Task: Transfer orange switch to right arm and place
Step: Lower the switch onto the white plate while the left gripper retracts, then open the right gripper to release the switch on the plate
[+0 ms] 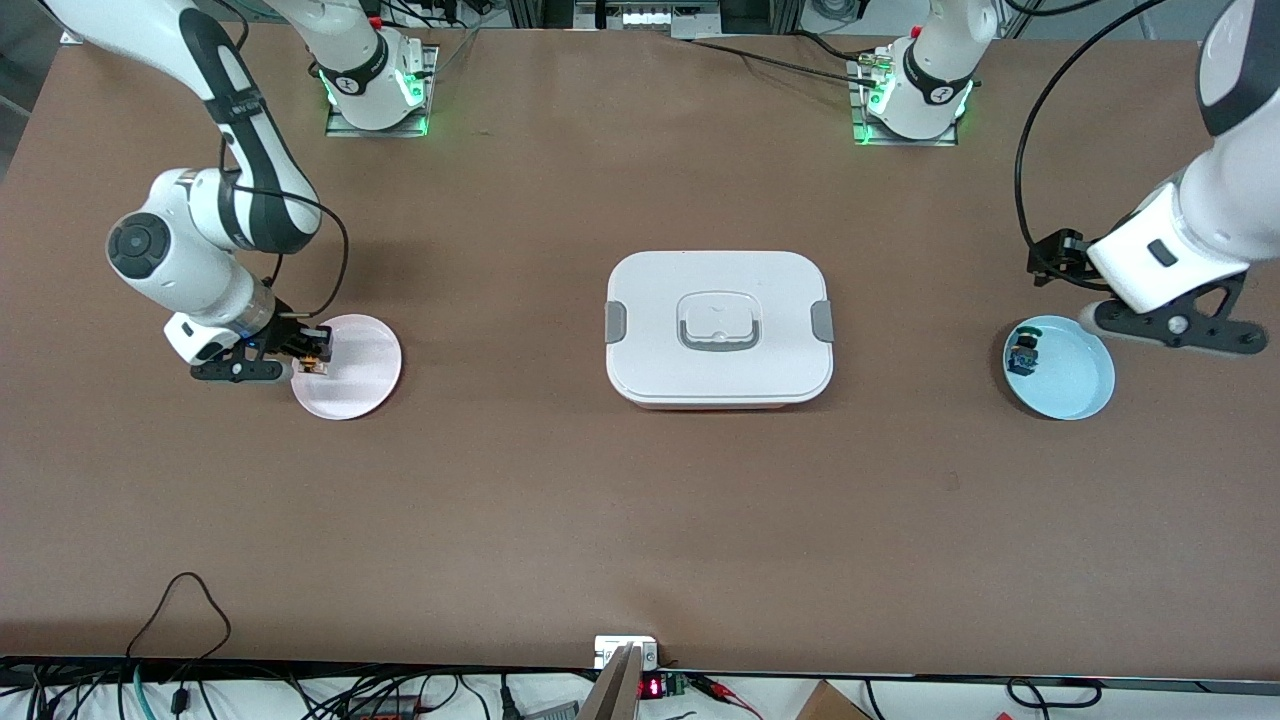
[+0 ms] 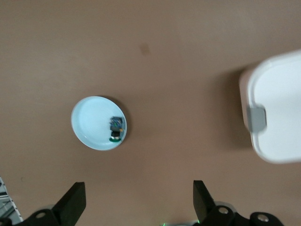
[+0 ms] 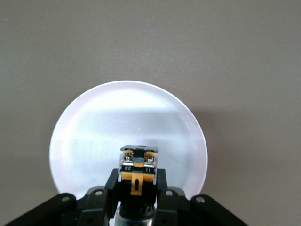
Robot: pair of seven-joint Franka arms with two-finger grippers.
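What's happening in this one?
The right hand is shut on the orange switch and holds it over the pink plate at the right arm's end of the table. The left hand is open, over the table beside the blue plate, where a blue-and-green switch lies. A closed white box sits mid-table.

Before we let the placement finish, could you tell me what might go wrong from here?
1. The right gripper holds the orange switch over the pink plate; released here, it might tip or roll off.
2. Held by its lower body only, the switch may land tilted.
3. The left gripper moves open above the table beside the blue plate; little risk there.
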